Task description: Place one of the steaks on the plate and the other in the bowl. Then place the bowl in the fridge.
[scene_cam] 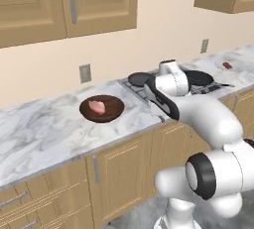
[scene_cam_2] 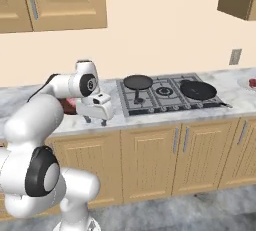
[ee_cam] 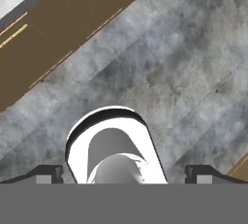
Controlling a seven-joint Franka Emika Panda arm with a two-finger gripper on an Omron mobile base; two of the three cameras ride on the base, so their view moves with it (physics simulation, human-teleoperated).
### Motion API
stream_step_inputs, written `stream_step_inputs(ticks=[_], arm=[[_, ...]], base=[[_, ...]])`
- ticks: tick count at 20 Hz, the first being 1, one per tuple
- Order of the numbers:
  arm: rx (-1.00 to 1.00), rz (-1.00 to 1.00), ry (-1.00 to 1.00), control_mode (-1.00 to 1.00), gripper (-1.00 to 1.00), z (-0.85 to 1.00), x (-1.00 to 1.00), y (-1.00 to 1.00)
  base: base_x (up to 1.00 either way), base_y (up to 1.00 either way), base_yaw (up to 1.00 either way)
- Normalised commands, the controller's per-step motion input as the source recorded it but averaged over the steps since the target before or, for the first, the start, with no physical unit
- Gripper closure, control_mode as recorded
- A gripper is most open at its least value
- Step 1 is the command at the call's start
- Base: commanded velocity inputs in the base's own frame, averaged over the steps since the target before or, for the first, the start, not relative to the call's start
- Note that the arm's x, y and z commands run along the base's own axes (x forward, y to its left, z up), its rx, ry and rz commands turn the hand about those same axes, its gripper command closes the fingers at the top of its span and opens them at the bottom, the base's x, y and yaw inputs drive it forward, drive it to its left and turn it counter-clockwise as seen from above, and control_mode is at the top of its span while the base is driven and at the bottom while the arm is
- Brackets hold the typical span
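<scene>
The gripper point(scene_cam_2: 95, 120) hangs at the front edge of the marble counter point(scene_cam: 44, 124), pointing down, with its jaws spread wide and nothing between them. In the hand view its two dark fingertips point(ee_cam: 46, 173) stand far apart, and beyond them lies grey floor beside the brown cabinet front.

The bowl point(scene_cam: 101, 108) sits on the counter to the gripper's left and further back toward the wall, apart from it. One pale pink steak point(scene_cam: 97, 106) lies inside the bowl. The second steak point(scene_cam: 227, 65), darker red, rests on a pale plate point(scene_cam: 234, 64) far to the gripper's right, beyond the stove point(scene_cam_2: 165, 95).

Two black frying pans point(scene_cam_2: 138, 82) occupy the stove, to the right of the gripper and behind it. Wooden upper cabinets point(scene_cam: 64, 2) hang on the wall above.
</scene>
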Motion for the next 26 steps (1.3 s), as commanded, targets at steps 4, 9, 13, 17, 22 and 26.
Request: stream_step_inputs(ticks=[4, 9, 13, 17, 22, 26], arm=[[0.0, 0.0, 0.0, 1.0, -1.0, 0.0, 0.0, 0.0], [0.0, 0.0, 0.0, 1.0, -1.0, 0.0, 0.0, 0.0], [0.0, 0.0, 0.0, 1.0, -1.0, 0.0, 0.0, 0.0], [0.0, 0.0, 0.0, 1.0, -1.0, 0.0, 0.0, 0.0], [0.0, 0.04, -0.02, -1.0, -1.0, -0.05, 0.34, -0.08], [0.54, 0.0, -0.06, -1.0, -1.0, -0.13, 0.91, -0.6]], base=[[0.33, 0.96, -0.1], [0.37, 0.29, -0.06], [0.5, 0.0, 0.0], [0.49, -0.08, 0.02], [0.0, 0.0, 0.0], [0.0, 0.0, 0.0]])
